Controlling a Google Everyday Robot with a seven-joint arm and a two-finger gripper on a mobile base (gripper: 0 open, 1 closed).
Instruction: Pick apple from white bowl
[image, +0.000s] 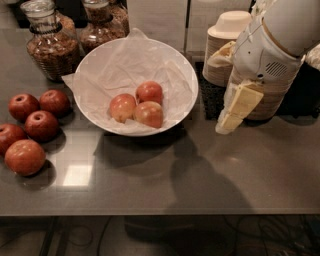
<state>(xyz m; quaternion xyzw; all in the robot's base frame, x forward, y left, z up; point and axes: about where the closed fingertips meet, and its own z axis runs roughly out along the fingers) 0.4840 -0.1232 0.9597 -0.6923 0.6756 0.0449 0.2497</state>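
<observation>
The white bowl (100, 60), wide and lined with crinkled white paper, stands at the back centre of the dark table. Three apples lie together in it. The apple (122, 107), pale yellow with a pinkish-red blush, is the left one. A similar blushed apple (149, 114) touches it at the front, and a more evenly red apple (149, 92) lies behind. My gripper (223, 127) hangs from the white arm (272, 45) at the right, tilted down and left. It is above the table, just right of the bowl's rim, apart from the apples and holding nothing.
Several dark red apples (41, 125) lie on the table left of the bowl. Two glass jars (49, 47) stand behind at the left. Stacks of cream paper bowls (225, 45) stand at the back right, partly behind my arm. The table's front edge (160, 212) runs below.
</observation>
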